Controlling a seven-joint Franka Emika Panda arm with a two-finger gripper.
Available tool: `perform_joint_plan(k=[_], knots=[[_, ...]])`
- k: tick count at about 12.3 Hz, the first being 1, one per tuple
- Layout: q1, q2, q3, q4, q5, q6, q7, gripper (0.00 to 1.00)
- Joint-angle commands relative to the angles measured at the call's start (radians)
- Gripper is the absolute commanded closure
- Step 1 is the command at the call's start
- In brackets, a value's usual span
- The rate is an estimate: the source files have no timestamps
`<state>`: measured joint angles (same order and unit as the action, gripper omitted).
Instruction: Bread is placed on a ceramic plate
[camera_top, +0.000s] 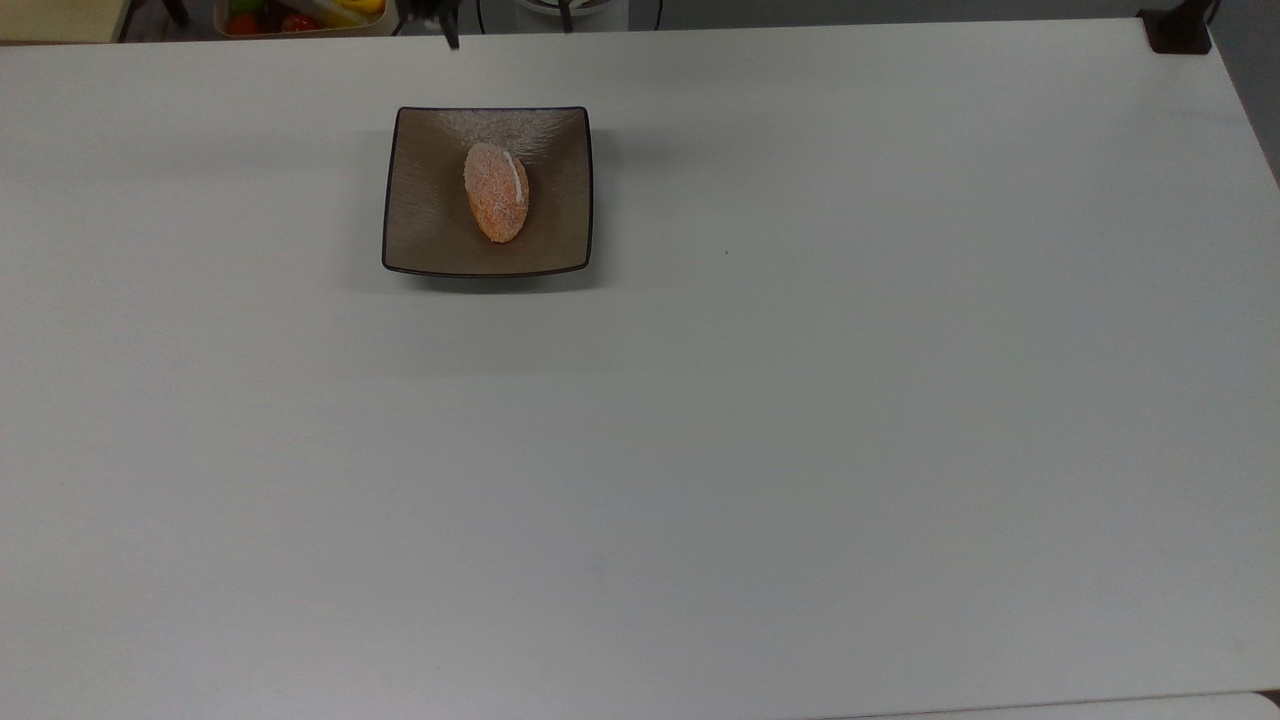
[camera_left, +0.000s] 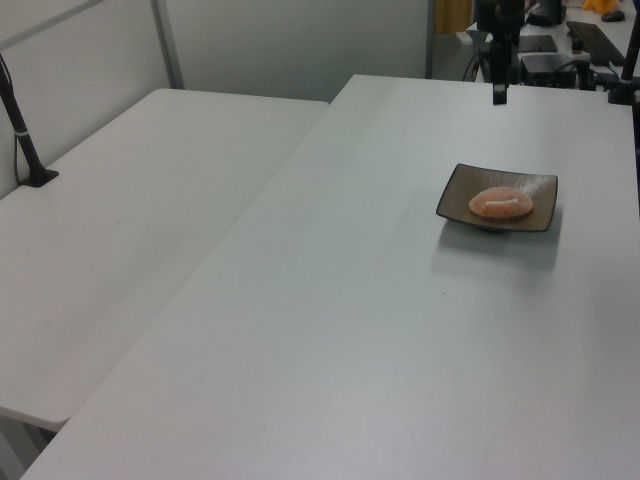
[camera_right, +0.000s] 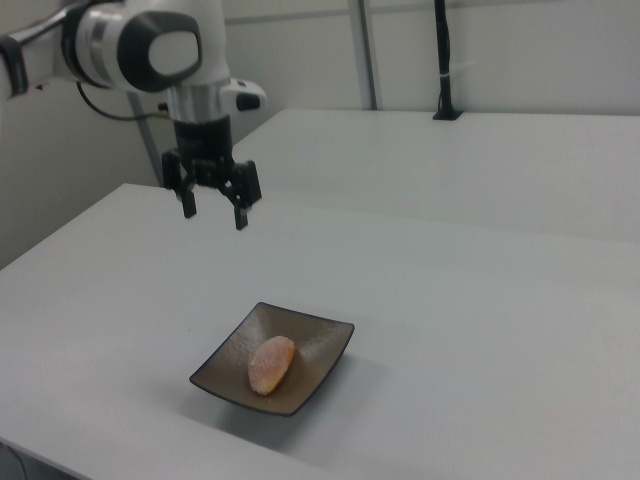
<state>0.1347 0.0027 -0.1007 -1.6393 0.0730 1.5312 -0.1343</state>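
The bread (camera_top: 496, 205), an orange-brown sugary roll with a white stripe, lies in the middle of the square brown ceramic plate (camera_top: 430, 225), pointed end toward the top view's bottom. The left view shows the bread (camera_left: 501, 203) on the plate (camera_left: 458, 197), and so does the right view, bread (camera_right: 270, 364) on plate (camera_right: 322, 342). My gripper (camera_right: 213, 218) hangs open and empty, well above the table and beyond the plate's far side in the right view. In the left view the gripper (camera_left: 498, 94) is behind and above the plate.
A bin of colourful fruit (camera_top: 290, 14) sits past the table's far edge at the top view's top left. A black post base (camera_top: 1178, 30) stands on the top right corner. A second table (camera_left: 130, 200) with a black pole (camera_left: 20, 125) adjoins on the left view's left.
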Motion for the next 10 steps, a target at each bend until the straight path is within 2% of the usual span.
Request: perform_joint_plan(k=[1, 3, 5, 7, 10], knots=[[-0.003, -0.024, 0.004, 0.07, 0.037, -0.045, 0.126, 0.0], [-0.009, -0.043, 0.004, 0.078, 0.05, -0.042, 0.198, 0.0], [-0.032, -0.055, 0.004, 0.078, 0.05, -0.002, 0.156, 0.0], [-0.032, -0.053, 0.004, 0.07, 0.044, 0.114, 0.139, 0.0], [-0.036, -0.046, 0.003, 0.069, 0.03, 0.178, 0.072, 0.0]])
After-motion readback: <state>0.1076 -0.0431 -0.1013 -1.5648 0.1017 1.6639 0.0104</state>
